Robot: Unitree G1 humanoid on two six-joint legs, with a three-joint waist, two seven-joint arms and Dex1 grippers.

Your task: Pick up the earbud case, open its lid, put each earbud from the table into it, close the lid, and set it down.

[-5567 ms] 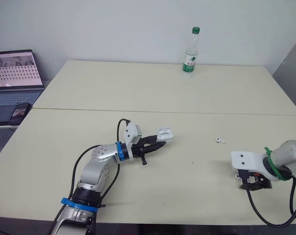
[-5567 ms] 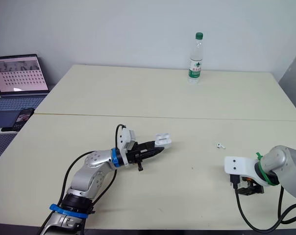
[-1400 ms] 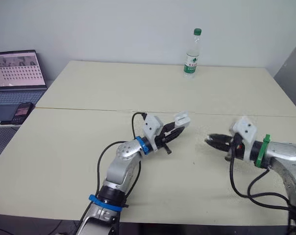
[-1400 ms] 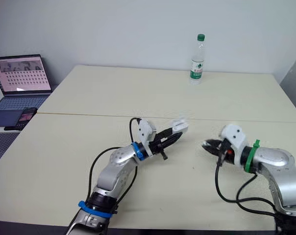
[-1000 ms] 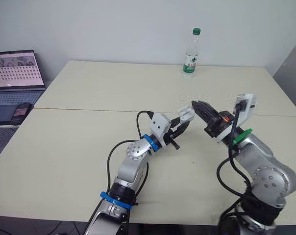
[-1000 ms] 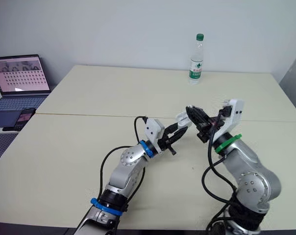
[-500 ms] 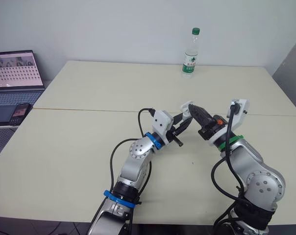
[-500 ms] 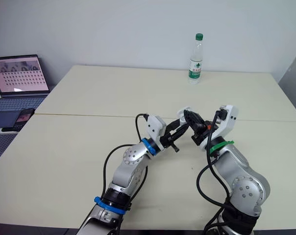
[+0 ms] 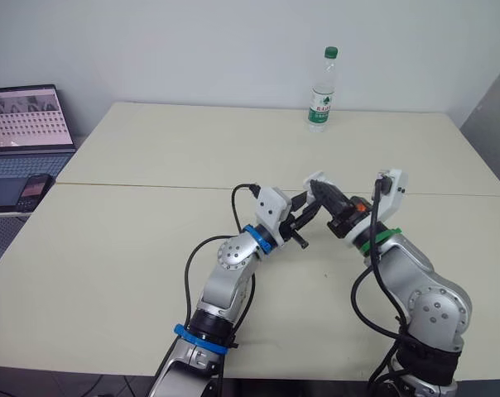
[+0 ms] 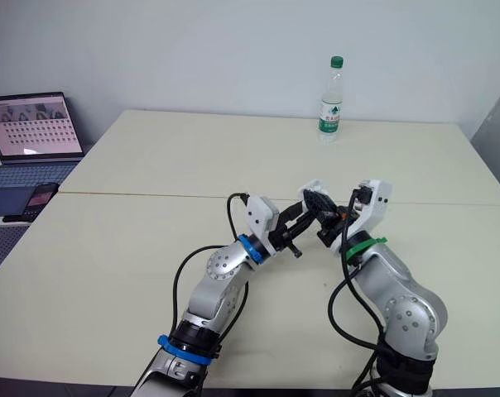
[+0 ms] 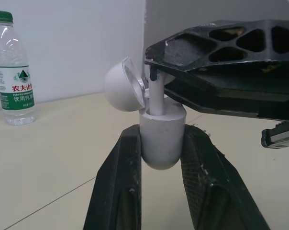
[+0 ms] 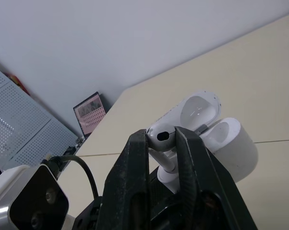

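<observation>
left tool (image 11: 161,138) is clamped on the earbud case (image 11: 162,122), one black finger on each side of the rounded body, opening only as wide as the case. the case is held up off the tabletop (image 9: 134,248), opening facing up, and its lid (image 11: 119,85) is swung back on the hinge, fully open.

right tool (image 12: 161,137) meets it tip to tip from the opposite side, its fingers nearly closed and pinching the head of a white earbud (image 12: 167,165). the earbud sits directly over the case opening, stem pointing down. in the left wrist view the stem end goes inside the case mouth while the head is above the rim, next to the open lid. can't tell how deep it's seated.

both arms angle in toward the case from either side, cables trailing off the wrists.

water bottle (image 9: 321,88) with a green cap stands upright well beyond the case, near the far edge of the tabletop. open laptop (image 9: 28,118) is far off to the left of the case, on a separate surface, with a phone (image 9: 35,188) lying in front of it.
</observation>
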